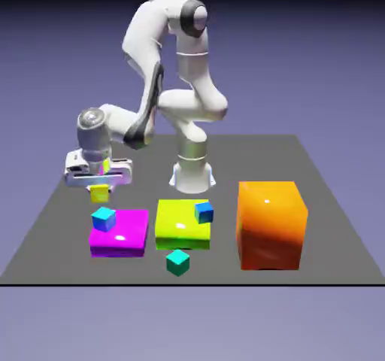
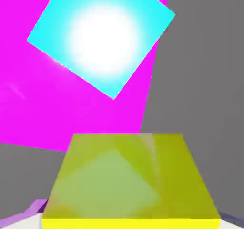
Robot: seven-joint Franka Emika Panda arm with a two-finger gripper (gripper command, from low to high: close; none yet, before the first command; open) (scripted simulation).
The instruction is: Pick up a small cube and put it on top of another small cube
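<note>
Hand view: yellow cube (image 2: 131, 180) hides the claw fingertips; magenta block (image 2: 71, 109) cut off at left edge.

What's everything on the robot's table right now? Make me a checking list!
Surface: dark grey table, flat.
Job's things: small yellow cube held in the air; light blue cube on the magenta slab.
Clutter: blue cube on the lime slab; teal cube on the table; big orange block.
Grippers: gripper shut on the small yellow cube, near the light blue cube.
Cables: nothing seen.
Surroundings: plain blue-violet backdrop.
</note>
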